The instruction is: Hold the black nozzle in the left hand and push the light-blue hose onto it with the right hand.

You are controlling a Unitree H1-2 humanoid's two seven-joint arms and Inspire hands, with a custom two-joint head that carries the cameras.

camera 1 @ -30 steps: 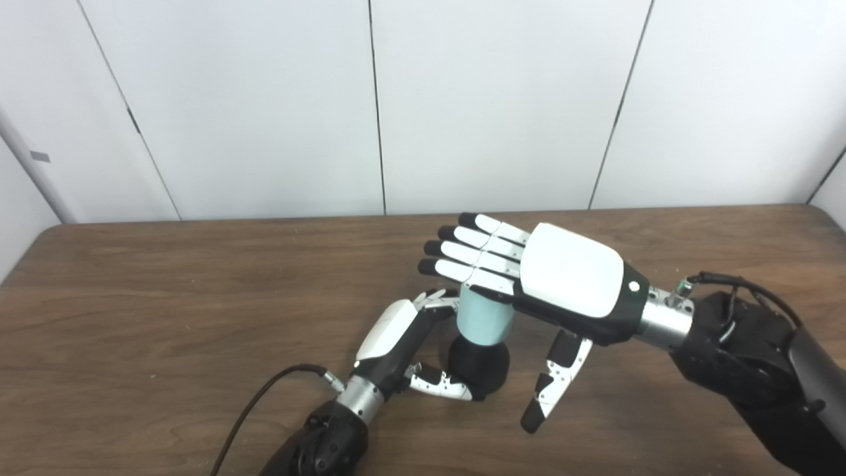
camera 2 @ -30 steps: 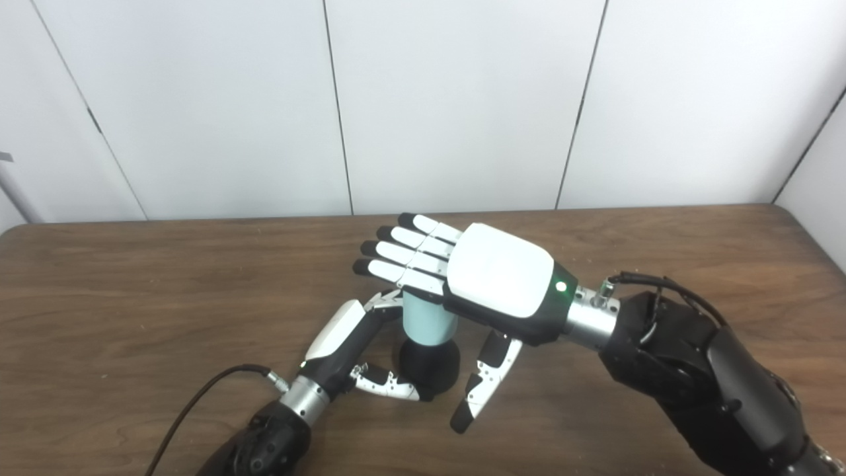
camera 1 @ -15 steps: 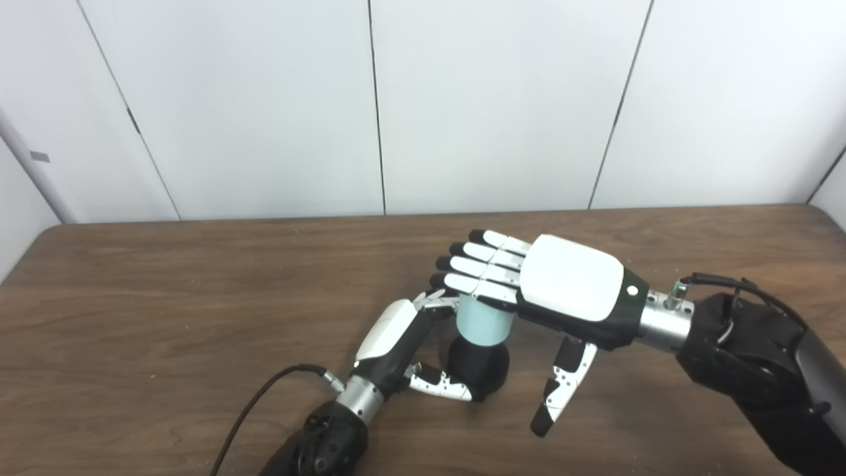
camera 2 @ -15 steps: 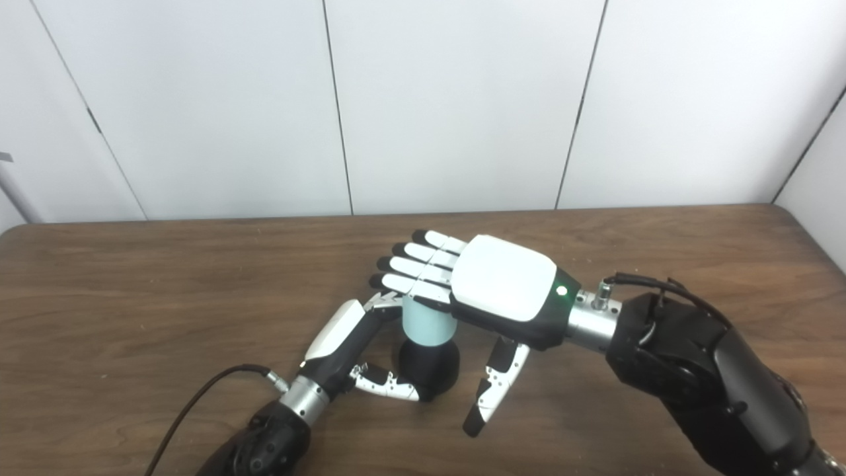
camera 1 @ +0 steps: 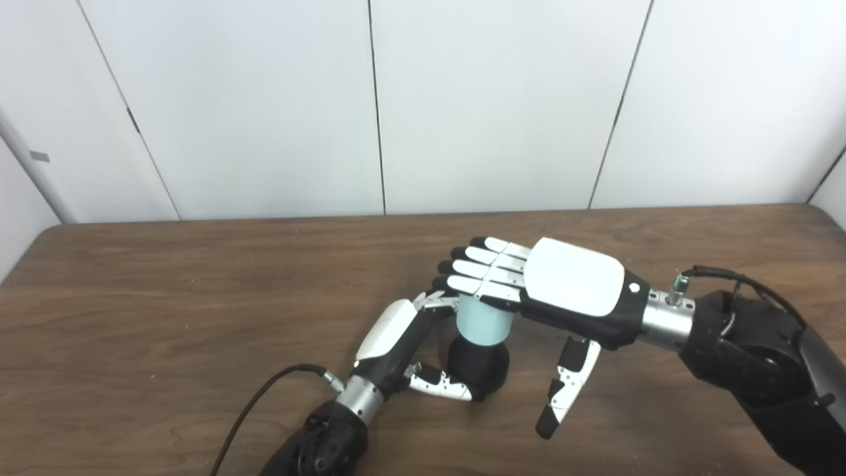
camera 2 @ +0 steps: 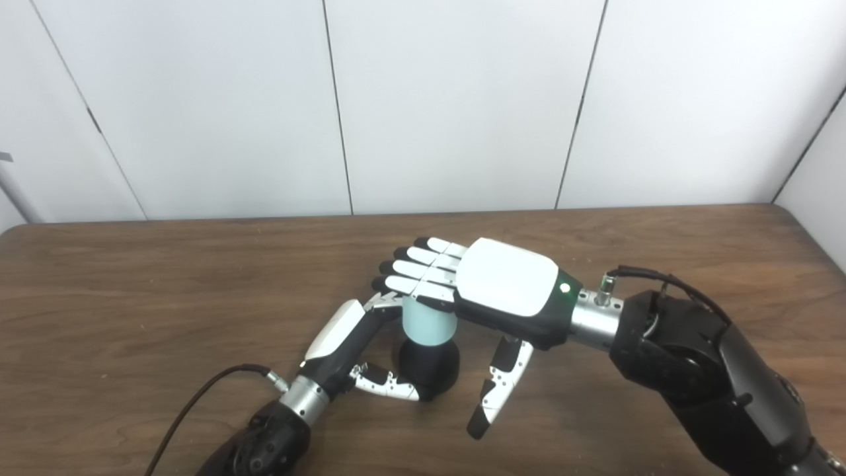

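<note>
both hands busy, left hand [camera 1: 396, 337] gripping black nozzle [camera 1: 479, 362], flat spread right hand [camera 1: 562, 287] hiding light-blue hose [camera 1: 484, 325] top

This looks like a lab or test room set up for robot trials: a plain brown wood-grain table [camera 1: 165, 297] stands against bare white wall panels [camera 1: 264, 99] split by thin dark seams. Nothing homely or shop-like shows, only the robot's own black arms with a loose black cable [camera 1: 264, 390] trailing over the tabletop
</note>
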